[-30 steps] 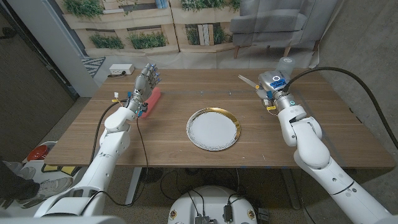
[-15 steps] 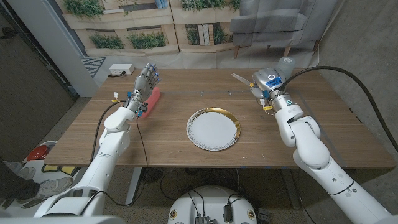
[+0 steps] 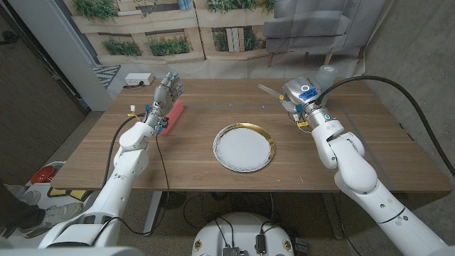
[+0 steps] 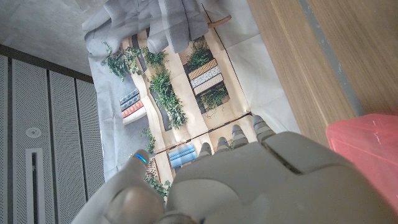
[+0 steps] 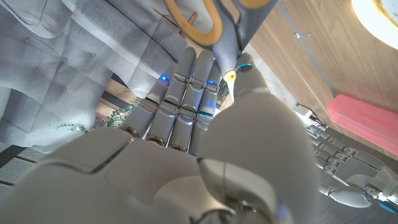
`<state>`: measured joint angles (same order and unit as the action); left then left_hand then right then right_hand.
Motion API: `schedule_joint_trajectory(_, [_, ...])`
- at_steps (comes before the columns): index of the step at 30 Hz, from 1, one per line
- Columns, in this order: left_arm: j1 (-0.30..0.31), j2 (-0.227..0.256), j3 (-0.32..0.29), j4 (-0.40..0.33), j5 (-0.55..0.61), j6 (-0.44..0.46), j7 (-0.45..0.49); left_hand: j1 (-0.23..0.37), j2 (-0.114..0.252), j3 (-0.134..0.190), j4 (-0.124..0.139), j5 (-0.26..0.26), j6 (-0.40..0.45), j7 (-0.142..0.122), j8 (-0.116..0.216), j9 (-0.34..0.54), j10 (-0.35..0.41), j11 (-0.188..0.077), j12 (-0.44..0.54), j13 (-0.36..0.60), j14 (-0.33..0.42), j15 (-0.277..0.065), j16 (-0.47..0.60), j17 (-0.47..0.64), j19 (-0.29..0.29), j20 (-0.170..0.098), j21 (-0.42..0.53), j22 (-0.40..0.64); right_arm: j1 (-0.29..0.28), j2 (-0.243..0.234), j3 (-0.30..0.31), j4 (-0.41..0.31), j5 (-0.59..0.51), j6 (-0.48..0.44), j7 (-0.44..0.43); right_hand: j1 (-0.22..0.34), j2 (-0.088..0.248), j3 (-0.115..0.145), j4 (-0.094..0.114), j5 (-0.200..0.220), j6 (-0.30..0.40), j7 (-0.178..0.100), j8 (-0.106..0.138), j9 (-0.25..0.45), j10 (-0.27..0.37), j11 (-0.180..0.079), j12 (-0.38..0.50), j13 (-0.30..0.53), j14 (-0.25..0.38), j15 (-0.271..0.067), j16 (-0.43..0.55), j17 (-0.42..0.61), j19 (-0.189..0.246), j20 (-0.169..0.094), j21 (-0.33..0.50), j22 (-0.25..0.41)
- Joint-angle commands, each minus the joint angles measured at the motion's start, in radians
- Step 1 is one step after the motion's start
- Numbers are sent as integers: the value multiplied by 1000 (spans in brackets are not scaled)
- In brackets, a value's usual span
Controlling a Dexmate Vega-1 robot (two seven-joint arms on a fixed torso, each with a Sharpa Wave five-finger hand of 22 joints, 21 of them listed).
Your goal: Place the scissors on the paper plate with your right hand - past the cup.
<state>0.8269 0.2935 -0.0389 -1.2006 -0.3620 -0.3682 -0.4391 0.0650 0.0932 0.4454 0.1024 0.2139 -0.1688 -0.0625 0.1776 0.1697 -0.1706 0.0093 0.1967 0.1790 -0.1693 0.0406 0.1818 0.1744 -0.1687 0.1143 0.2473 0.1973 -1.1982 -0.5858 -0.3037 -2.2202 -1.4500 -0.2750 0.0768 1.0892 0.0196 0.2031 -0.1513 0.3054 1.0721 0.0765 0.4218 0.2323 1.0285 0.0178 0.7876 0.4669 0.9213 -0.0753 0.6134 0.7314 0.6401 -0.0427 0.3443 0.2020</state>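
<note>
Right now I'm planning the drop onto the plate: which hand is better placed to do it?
The right hand: it already holds the scissors above the table, beyond the paper plate. The left hand stands by the red block, holding nothing.

The right hand (image 3: pixel 297 94) is raised on a bent arm with its fingers (image 5: pixel 186 99) closed around a grip, while the left hand (image 3: pixel 166 92) points level, fingers apart.
</note>
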Motion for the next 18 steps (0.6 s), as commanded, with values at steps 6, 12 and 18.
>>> schedule_joint_trajectory(6, [-14, -2, 3, 26, -2, -9, -7, 0, 5, -5, 2, 7, -13, 1, 3, 3, -102, 3, 2, 3, -139, 5, 2, 4, -58, 5, -6, 6, 23, -6, -22, -11, 11, 73, 1, 88, 84, 17, 15, 0, 42, -15, 47, 185, 2, 0, 5, 4, 48, -75, -8, 8, 3, -1, 9, 2])
schedule_joint_trajectory(12, [-19, -2, 2, 38, -3, -13, -9, 0, 6, -5, 2, 7, -12, 0, 4, 3, -101, 1, 3, 3, -138, 5, 2, 4, -59, 5, -7, 6, 43, -1, -36, -2, 13, 99, 5, 88, 83, 18, 14, 1, 41, -17, 44, 186, 3, 3, 4, 3, 51, -74, -13, 6, 3, -1, 11, 2])
schedule_joint_trajectory(18, [-27, -2, 1, 53, -5, -17, -13, 0, 6, -5, 2, 7, -12, 0, 4, 3, -101, 4, 2, 3, -139, 5, 2, 4, -59, 5, -7, 6, 63, 3, -49, 7, 19, 125, 13, 89, 82, 19, 13, 1, 42, -13, 43, 187, 4, -1, 3, 2, 49, -76, -18, 6, 4, 0, 12, 2])
